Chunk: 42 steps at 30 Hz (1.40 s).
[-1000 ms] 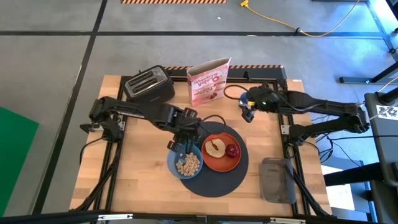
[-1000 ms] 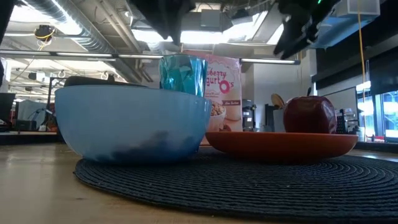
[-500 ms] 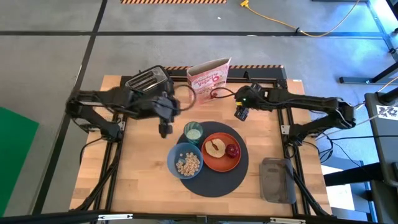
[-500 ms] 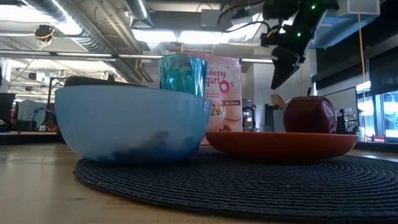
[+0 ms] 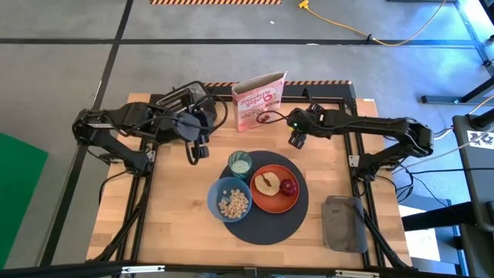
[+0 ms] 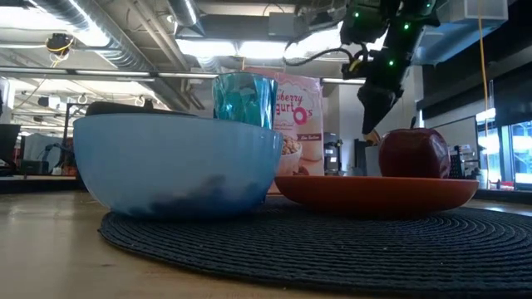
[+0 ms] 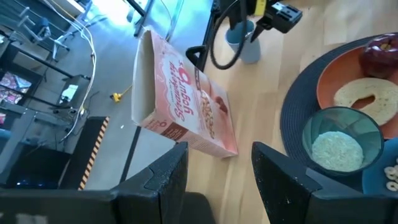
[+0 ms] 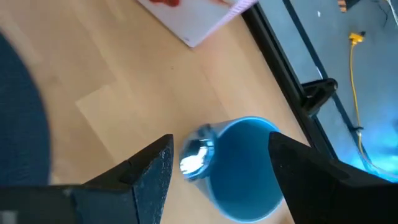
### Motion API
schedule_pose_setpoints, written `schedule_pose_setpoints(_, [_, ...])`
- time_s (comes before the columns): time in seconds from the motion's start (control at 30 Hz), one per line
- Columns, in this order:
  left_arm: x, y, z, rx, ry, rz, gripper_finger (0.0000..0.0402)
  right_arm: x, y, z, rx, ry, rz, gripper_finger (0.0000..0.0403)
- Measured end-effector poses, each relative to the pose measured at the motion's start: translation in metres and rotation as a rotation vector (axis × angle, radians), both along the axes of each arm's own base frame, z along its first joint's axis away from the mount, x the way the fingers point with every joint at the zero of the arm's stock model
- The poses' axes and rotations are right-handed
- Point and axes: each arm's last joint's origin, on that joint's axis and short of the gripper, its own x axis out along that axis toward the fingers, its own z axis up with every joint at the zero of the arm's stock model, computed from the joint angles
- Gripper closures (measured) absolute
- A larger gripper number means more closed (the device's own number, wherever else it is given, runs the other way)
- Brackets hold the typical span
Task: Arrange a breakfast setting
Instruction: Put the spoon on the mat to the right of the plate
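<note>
My left gripper [image 5: 195,151] has pulled back from the mat [image 5: 262,228] toward the toaster [image 5: 181,100], left of centre, fingers apart and empty. The pale-green glass [image 5: 240,164] stands on the mat beside the blue bowl [image 5: 229,199] and orange plate [image 5: 275,189]. My right gripper [image 5: 296,139], jaws apart, reaches down to a blue cup [image 8: 242,168] holding a spoon [image 8: 196,157], upper centre.

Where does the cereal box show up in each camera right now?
High view: cereal box at the table's far edge, between both grippers.
Low view: behind the glass.
Left wrist view: centre, tilted.
Right wrist view: only a corner.
Shared landmark: the dark mat.
</note>
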Motion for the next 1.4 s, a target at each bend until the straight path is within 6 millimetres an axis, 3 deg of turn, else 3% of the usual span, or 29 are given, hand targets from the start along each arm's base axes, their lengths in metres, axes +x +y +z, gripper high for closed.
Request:
schedule_pose_setpoints(0.17, [0.000, 0.000, 0.000, 0.000, 0.000, 0.000, 0.0229, -0.002, -0.011, -0.004, 0.018, 0.009, -0.040, 0.0158])
schedule_pose_setpoints(0.3, [0.000, 0.000, 0.000, 0.000, 0.000, 0.000, 0.0229, -0.004, -0.019, -0.006, 0.061, 0.000, -0.056, 0.0186])
schedule_pose_setpoints(0.77, [0.000, 0.000, 0.000, 0.001, 0.001, 0.000, 0.0229, -0.005, -0.021, -0.005, 0.052, -0.005, -0.062, 0.0389])
schedule_pose_setpoints(1.03, [0.001, 0.011, 0.000, 0.006, 0.002, 0.041, 0.0229, -0.010, -0.020, 0.004, -0.013, -0.005, -0.082, 0.0389])
schedule_pose_setpoints(1.4, [0.004, 0.027, 0.003, -0.005, -0.048, 0.101, 0.0229, -0.027, -0.013, 0.060, -0.056, -0.130, -0.084, 0.0400])
